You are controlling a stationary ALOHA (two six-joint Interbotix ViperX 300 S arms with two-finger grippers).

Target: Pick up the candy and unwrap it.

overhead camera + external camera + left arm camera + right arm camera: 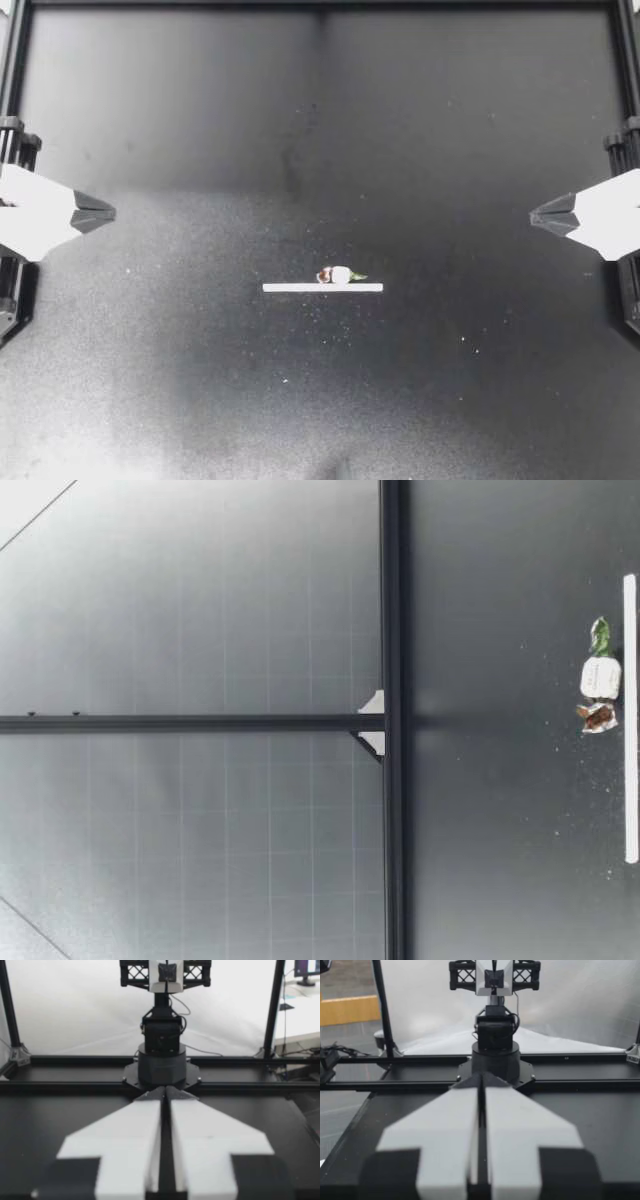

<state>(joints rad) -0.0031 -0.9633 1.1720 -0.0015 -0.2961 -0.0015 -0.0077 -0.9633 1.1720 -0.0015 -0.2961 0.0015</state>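
1. The candy [340, 275] lies near the middle of the black table [180, 390], just beside a white strip [322, 288]. I cannot tell if they touch. The strip is prob. a mark for the start place.
2. Wrapper: white body, one twisted end green, the other brown. One end points toward each arm, which should suit a pull from both sides.
3. My left gripper [108, 212] and right gripper [535, 213] wait at the table's sides, well apart from the candy. Wrist views show both pairs of fingers pressed together, holding nothing.
4. Judgement: the pickup is not begun yet.

Left gripper [110, 212] at 9 o'clock, right gripper [535, 214] at 3 o'clock, tips facing inward. Both pairs of fingers [132, 1145] pressed together.
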